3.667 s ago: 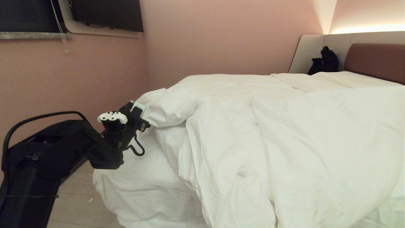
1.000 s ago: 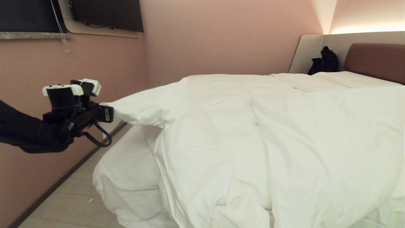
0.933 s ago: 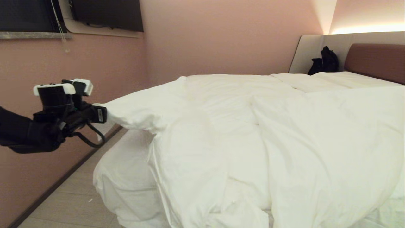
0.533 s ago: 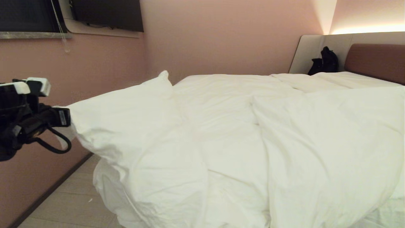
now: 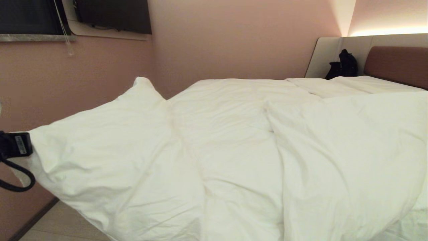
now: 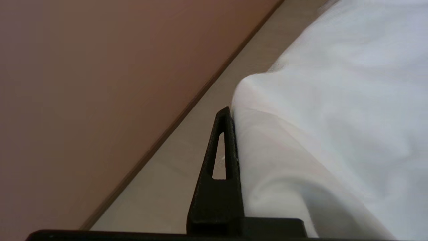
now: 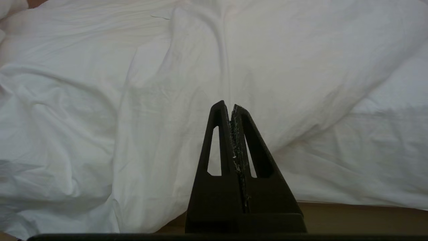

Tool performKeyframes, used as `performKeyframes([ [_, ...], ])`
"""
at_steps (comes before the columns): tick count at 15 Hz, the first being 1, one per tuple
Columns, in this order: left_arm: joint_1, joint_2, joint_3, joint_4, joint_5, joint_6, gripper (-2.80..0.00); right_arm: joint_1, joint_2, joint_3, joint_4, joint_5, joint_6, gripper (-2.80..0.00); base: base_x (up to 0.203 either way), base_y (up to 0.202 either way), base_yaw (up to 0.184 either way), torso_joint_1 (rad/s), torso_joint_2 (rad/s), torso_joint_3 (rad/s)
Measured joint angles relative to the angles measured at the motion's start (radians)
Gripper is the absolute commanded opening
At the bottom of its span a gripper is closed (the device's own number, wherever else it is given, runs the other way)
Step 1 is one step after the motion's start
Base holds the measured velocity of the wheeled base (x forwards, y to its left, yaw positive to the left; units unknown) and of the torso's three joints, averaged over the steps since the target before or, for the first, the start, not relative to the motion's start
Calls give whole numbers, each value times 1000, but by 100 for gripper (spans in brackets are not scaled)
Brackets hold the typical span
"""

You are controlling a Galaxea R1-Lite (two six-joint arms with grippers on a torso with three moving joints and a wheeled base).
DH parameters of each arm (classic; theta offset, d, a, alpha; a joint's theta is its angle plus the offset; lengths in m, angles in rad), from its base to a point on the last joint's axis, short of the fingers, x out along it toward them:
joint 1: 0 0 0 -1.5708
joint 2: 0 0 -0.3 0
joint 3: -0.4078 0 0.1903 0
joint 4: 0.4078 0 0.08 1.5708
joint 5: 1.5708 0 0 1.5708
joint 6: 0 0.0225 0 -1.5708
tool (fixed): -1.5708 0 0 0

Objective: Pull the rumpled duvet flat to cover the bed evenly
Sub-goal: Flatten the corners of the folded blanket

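Note:
The white puffy duvet (image 5: 234,140) lies over the bed, whose brown headboard (image 5: 394,62) shows at the far right. One duvet corner is stretched out past the bed's left side, above the floor. My left gripper (image 5: 18,147), at the head view's left edge, is shut on that corner. In the left wrist view one black finger (image 6: 222,150) presses against the duvet fold (image 6: 317,110), which hides the other finger. My right gripper (image 7: 231,106) is shut and empty, hanging in front of the duvet (image 7: 133,83) at the bed's near edge.
A pink wall (image 5: 67,77) runs close along the bed's left side, with a narrow strip of floor (image 5: 67,227) between them. A black bag (image 5: 342,65) sits by the headboard. Flat pillows (image 5: 361,83) lie at the bed's head.
My left gripper has drawn the duvet corner leftward, almost out of the head view. The duvet has spread over the bed's left corner. The right arm has stayed still.

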Motion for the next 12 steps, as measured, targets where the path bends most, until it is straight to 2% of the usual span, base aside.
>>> performKeyframes([
  [2,46,-44,44,-4,-3,0,-280,0,0,0,0,0,0,-280,0,0,0,0,0,0],
  [5,223,-100,133,-8,-23,0,-280,0,0,0,-1,0,0,-280,0,0,0,0,0,0],
  [8,334,-131,193,-9,-30,2,-280,0,0,0,-1,-1,0,-280,0,0,0,0,0,0],
  [12,403,-145,246,-11,-25,14,-280,0,0,0,0,0,0,-280,0,0,0,0,0,0],
])
